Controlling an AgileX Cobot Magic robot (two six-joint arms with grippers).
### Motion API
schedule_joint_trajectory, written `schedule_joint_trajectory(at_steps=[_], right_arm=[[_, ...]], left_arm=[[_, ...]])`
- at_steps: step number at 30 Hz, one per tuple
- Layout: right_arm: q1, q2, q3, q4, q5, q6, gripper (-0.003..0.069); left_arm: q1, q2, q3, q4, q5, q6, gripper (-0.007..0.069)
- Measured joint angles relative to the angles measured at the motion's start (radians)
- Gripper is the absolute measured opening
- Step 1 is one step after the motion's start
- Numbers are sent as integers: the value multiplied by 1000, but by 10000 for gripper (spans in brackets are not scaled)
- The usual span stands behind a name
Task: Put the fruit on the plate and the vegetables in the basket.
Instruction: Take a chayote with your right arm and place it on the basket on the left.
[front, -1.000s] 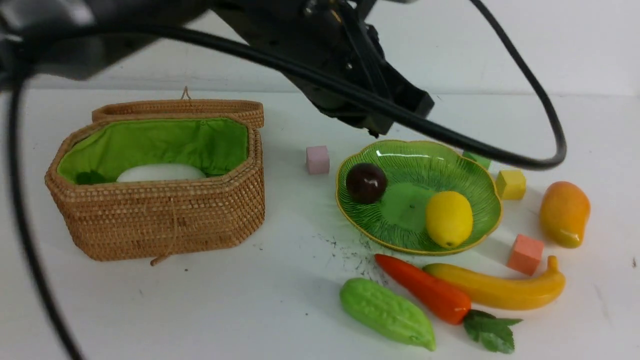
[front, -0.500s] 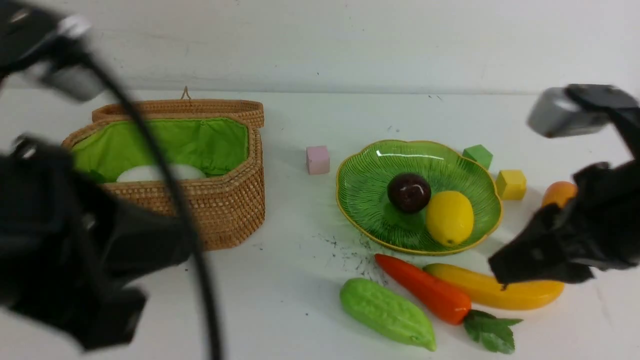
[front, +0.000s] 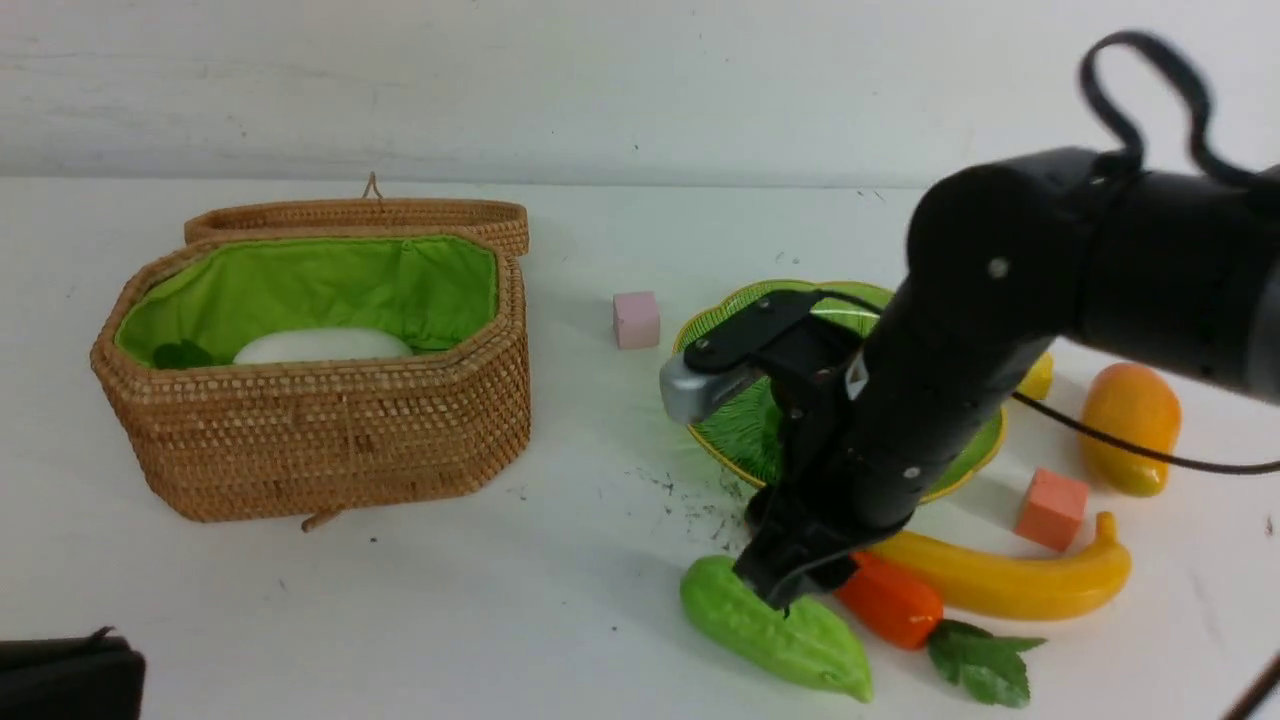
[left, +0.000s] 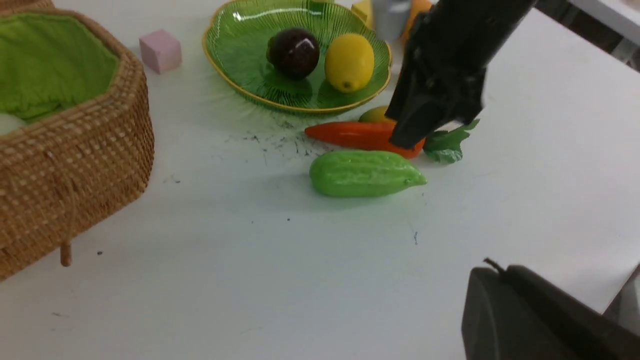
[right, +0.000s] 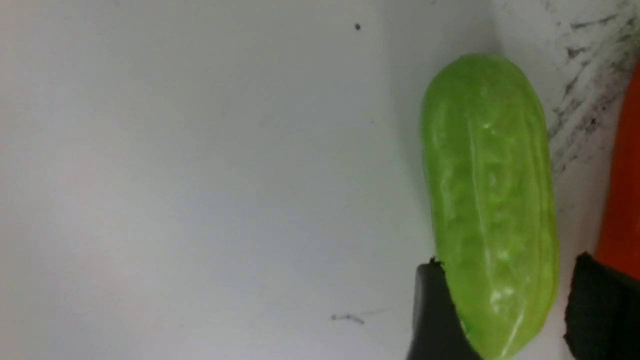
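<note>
My right gripper (front: 785, 590) is still above the table, open, its two fingers straddling one end of the light green bumpy gourd (right: 490, 190). One finger (right: 435, 310) hovers above the gourd's side; the other (right: 600, 310) stands apart from it, beside the orange carrot (front: 890, 600). The gourd (front: 790, 635) lies flat on the table. On the green plate (left: 220, 55) rest the dark purple fruit (left: 295, 46) and the lemon (left: 349, 61). The banana (front: 1010, 575) and mango (front: 1130, 425) lie on the table. A white radish (front: 320, 345) is in the basket (front: 320, 440). My left gripper (left: 500, 272) is shut and empty, raised at the near left.
The basket's lid (front: 360, 212) hangs open behind it. A pink cube (front: 636, 318) stands between basket and plate, a salmon cube (front: 1050, 508) above the banana, a yellow cube (front: 1038, 378) half hidden behind my right arm. Dark scuffs (left: 280, 142) mark the table before the plate.
The left arm pulled back from over the plate to the near left corner. The purple fruit rolled up against the lemon. The right arm swung in and came down over the gourd, jaws widening.
</note>
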Motion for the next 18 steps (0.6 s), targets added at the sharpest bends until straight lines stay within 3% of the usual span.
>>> schedule_joint_trajectory(at_steps=[4,8,18], right_arm=[[4,75,-7,-8,-76,-46,506],[9,121,-8,-20,-129,-95,577],[8,210,-9,-53,-159,-122,562]], left_arm=[[0,-6,0,2,9,0,-13],[0,-8,3,3,27,0,-13],[0,-8,3,2,54,0,-13]])
